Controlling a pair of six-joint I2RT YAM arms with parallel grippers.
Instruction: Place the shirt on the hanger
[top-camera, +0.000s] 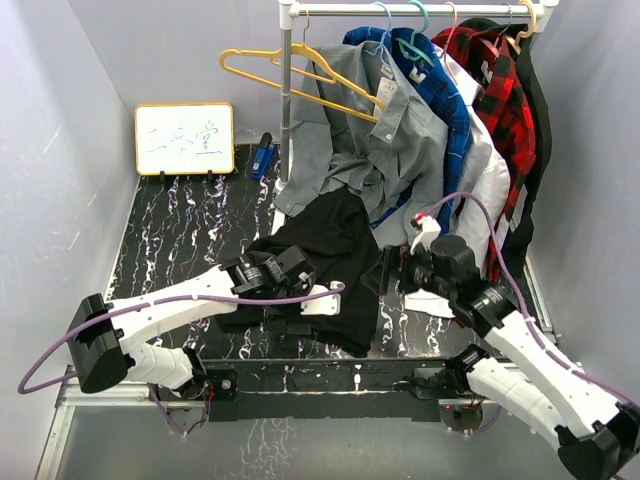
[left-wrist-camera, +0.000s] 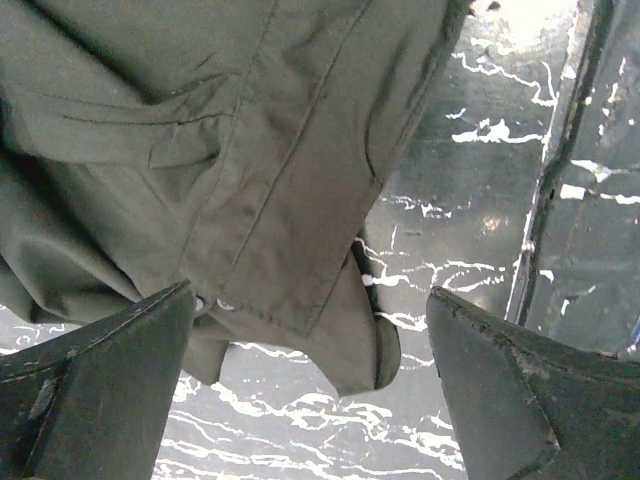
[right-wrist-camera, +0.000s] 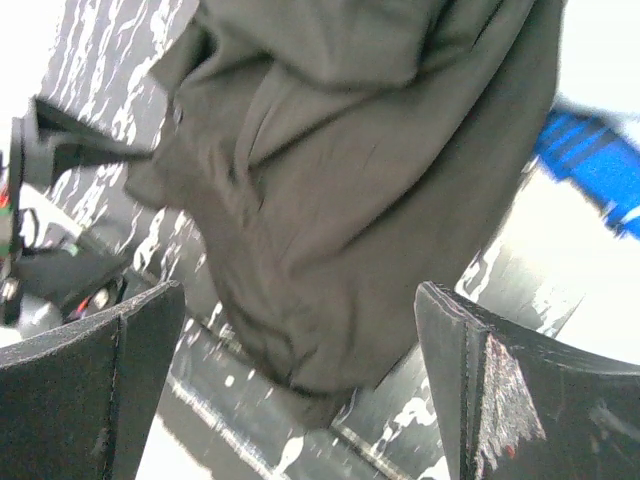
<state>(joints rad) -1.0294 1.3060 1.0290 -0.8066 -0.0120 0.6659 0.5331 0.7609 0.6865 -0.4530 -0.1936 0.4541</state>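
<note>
The black shirt (top-camera: 325, 255) lies crumpled on the dark marbled table (top-camera: 170, 230), between my two grippers. The yellow-orange hanger (top-camera: 255, 51) hangs empty on the rack at the back, far from both grippers. My left gripper (top-camera: 305, 312) is open at the shirt's near edge. In the left wrist view (left-wrist-camera: 310, 295) a folded hem of the shirt (left-wrist-camera: 200, 120) lies just ahead of the open fingers (left-wrist-camera: 100, 380). My right gripper (top-camera: 383, 272) is open at the shirt's right side. In the right wrist view (right-wrist-camera: 300, 290) bunched shirt fabric (right-wrist-camera: 340, 150) lies ahead of the spread fingers (right-wrist-camera: 500, 400).
A clothes rack pole (top-camera: 287, 110) stands at the back centre. A grey shirt (top-camera: 400, 140), a blue one (top-camera: 440, 80) and a red plaid one (top-camera: 495, 90) hang on it and spill onto the table. A whiteboard (top-camera: 185, 138) and a blue object (top-camera: 263, 157) stand at the back left.
</note>
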